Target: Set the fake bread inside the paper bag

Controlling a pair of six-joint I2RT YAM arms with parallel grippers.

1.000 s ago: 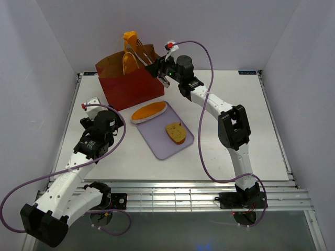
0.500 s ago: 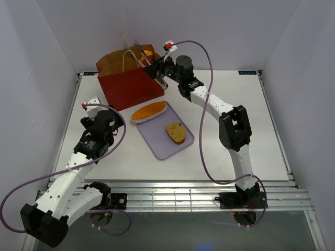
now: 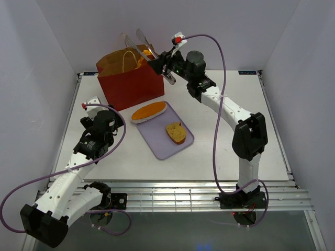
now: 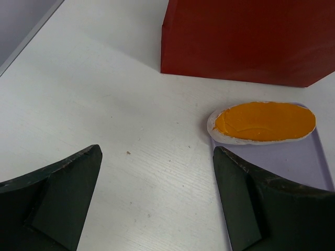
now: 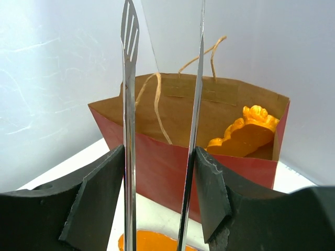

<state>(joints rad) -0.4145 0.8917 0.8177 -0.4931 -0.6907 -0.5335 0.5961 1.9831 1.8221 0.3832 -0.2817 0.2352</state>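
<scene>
lying on one tray (image 3: 162, 149): two breads (image 3: 148, 112) (image 3: 176, 133)

We see a white counter (image 3: 235, 141) with a faint wood grain, closed in by pale walls at left, right and back. Two things rest directly on it. The red paper bag (image 3: 131, 86) stands upright at the back, left of centre. Just in front of it, towards the middle, the flat lavender tray (image 3: 163, 144) lies askew to the counter's edges. A long orange loaf (image 3: 148, 112) on the tray pokes one end past the rim; we cannot tell if it touches the counter.
</scene>
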